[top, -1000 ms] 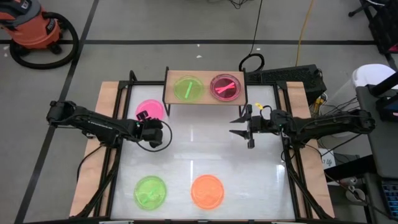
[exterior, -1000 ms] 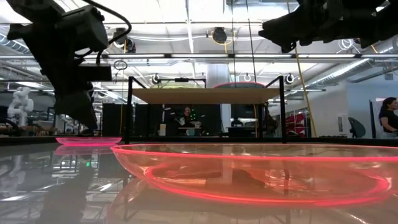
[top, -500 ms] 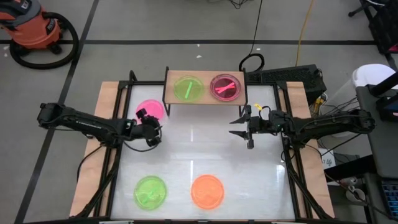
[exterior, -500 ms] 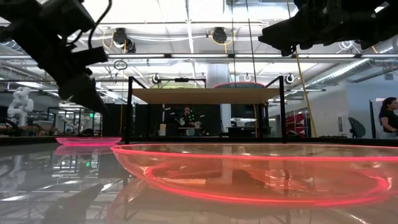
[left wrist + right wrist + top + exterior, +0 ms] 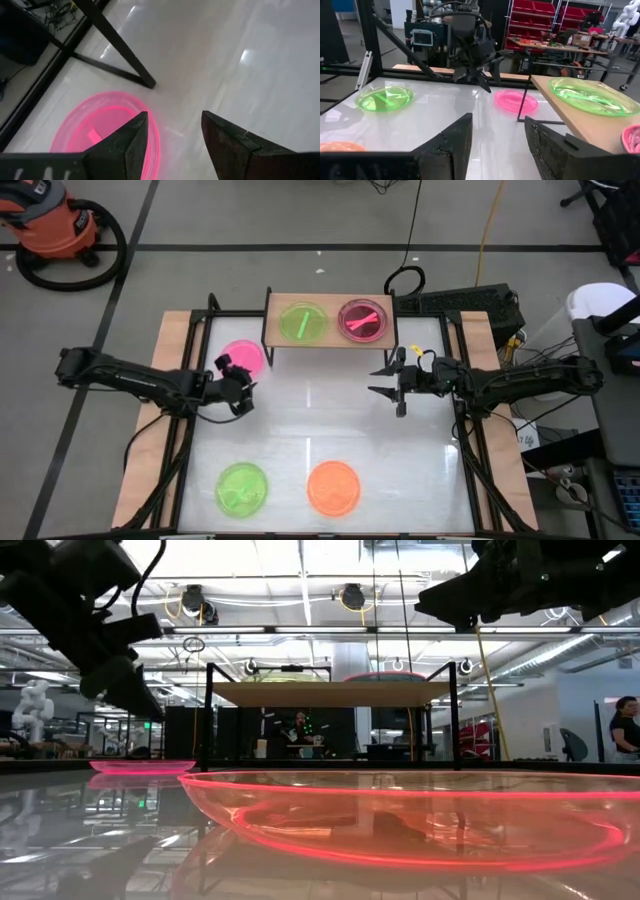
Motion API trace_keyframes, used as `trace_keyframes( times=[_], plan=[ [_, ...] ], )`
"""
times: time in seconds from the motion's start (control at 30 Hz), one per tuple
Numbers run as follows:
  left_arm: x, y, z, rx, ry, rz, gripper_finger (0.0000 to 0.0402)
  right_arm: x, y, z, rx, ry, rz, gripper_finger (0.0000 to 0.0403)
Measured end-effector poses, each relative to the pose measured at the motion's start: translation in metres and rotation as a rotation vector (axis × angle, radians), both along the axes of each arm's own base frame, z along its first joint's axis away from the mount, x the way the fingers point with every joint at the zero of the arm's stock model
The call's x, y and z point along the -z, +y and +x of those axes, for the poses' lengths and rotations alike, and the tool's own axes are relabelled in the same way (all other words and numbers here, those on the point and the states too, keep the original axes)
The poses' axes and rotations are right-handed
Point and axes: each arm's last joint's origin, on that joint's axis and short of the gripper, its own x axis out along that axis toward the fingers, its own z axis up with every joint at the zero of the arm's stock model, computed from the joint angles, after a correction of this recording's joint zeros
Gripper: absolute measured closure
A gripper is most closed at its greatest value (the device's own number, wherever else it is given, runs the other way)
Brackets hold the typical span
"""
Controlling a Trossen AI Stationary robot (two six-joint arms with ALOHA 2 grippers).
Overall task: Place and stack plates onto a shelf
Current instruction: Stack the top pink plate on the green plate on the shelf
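A pink plate (image 5: 240,358) lies flat on the table beside the shelf's left legs. My left gripper (image 5: 236,370) hovers open just above its near edge, slanting down; in the left wrist view the pink plate (image 5: 105,127) shows under one finger. The shelf (image 5: 330,340) carries a green plate (image 5: 302,322) and a pink plate (image 5: 362,320). A green plate (image 5: 242,488) and an orange plate (image 5: 333,486) lie near the table's front edge. My right gripper (image 5: 378,382) is held level and open above the table, right of centre, with nothing between its fingers.
The shelf's black legs (image 5: 120,47) stand close to the pink plate on the table. Wooden boards (image 5: 170,380) run along the table's left and right edges. Bare white table top (image 5: 320,420) lies between the two grippers. A vacuum cleaner (image 5: 55,225) stands on the floor beyond.
My left gripper has risen a little and tipped up from a steep downward slant to a shallower one. Its fingers have stayed open. No plate has moved.
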Motion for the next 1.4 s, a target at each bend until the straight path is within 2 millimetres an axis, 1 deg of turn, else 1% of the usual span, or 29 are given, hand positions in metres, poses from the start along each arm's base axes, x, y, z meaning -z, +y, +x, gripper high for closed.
trace_keyframes(
  times=[0.17, 0.53, 0.67, 0.83, 1.03, 1.13, 1.4],
  plan=[
    [0.012, 0.002, 0.003, -0.027, 0.085, -0.002, 0.0211, 0.0, 0.0, 0.0, 0.001, 0.0, 0.003, 0.0241],
    [0.035, 0.015, 0.009, -0.111, 0.258, 0.01, 0.0211, 0.0, 0.0, 0.0, 0.0, 0.0, 0.001, 0.0241],
    [0.04, 0.021, 0.009, -0.151, 0.266, 0.01, 0.0211, 0.0, 0.0, 0.0, 0.0, 0.001, 0.0, 0.0241],
    [0.05, 0.024, 0.006, -0.151, 0.237, 0.005, 0.0211, 0.0, 0.0, 0.0, 0.0, 0.001, 0.0, 0.0241],
    [0.05, 0.029, 0.004, -0.197, 0.23, 0.047, 0.0212, 0.0, 0.0, 0.0, 0.0, 0.001, 0.0, 0.0241],
    [0.05, 0.033, 0.004, -0.222, 0.229, 0.044, 0.0228, 0.0, 0.0, 0.0, 0.001, 0.001, 0.0, 0.0241],
    [0.051, 0.038, 0.002, -0.235, 0.23, 0.004, 0.0303, 0.0, 0.0, 0.0, 0.001, 0.002, 0.0, 0.0241]
  ],
)
